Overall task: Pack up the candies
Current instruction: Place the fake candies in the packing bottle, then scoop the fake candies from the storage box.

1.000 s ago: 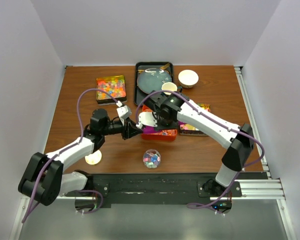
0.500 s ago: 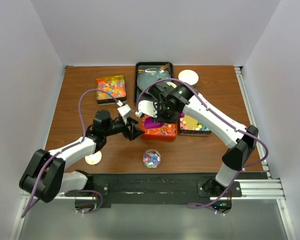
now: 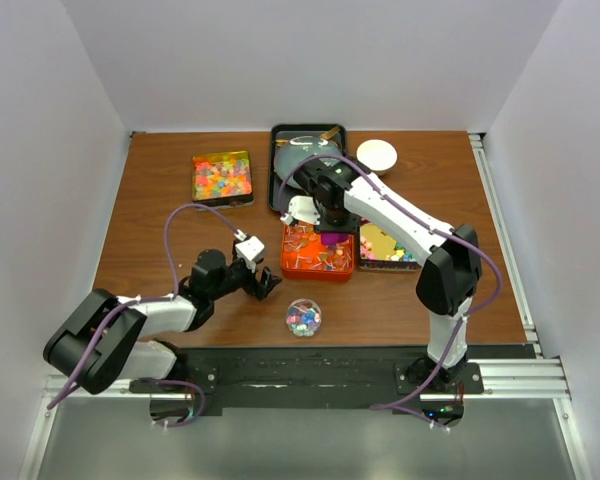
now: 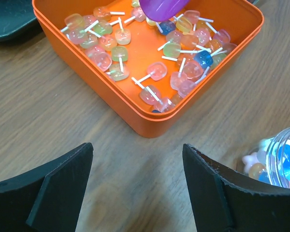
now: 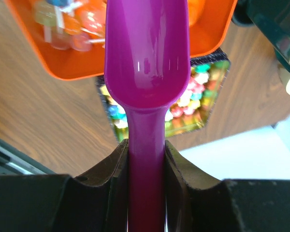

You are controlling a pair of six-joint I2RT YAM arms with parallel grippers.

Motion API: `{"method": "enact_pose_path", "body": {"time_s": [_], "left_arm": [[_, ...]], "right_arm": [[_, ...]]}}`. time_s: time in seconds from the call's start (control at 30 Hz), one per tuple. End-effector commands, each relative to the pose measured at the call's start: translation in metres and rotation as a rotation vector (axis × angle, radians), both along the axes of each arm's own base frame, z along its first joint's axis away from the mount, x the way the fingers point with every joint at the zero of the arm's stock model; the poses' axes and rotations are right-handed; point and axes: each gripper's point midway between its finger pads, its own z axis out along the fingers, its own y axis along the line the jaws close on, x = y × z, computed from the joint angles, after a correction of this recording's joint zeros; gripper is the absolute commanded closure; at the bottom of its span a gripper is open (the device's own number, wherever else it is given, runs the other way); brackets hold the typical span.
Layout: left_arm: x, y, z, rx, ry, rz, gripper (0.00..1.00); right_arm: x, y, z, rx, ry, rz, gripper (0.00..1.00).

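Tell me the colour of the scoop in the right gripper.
The scoop is glossy purple, clearest in the right wrist view.

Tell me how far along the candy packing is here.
Done: the clear jar already holds some candies. In hand: the right claw is shut on the purple scoop, poised above the orange tray; the left claw is open and empty. Left: many lollipops lie in that tray, unpacked.

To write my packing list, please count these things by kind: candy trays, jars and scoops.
Candy trays: 3 (orange tray, left tray, right tray)
Clear jar: 1
Purple scoop: 1
Total: 5
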Motion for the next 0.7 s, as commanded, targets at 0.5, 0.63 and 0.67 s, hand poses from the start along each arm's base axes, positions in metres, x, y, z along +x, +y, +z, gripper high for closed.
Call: {"method": "enact_pose_path", "body": {"time_s": [0.5, 0.63, 0.67], "left_arm": [[-0.001, -0.007, 0.014, -0.067, -0.075, -0.021, 0.21], [-0.002, -0.006, 0.013, -0.065, -0.076, -0.021, 0.21], [-0.003, -0.005, 0.013, -0.064, -0.075, -0.021, 0.21]], "right_arm": [[0.085, 0.007, 0.003, -0.251, -0.311, 0.164, 1.00], [0.088, 0.015, -0.009, -0.259, -0.322, 0.201, 1.00], [0.088, 0.018, -0.010, -0.258, -0.324, 0.216, 1.00]]}}
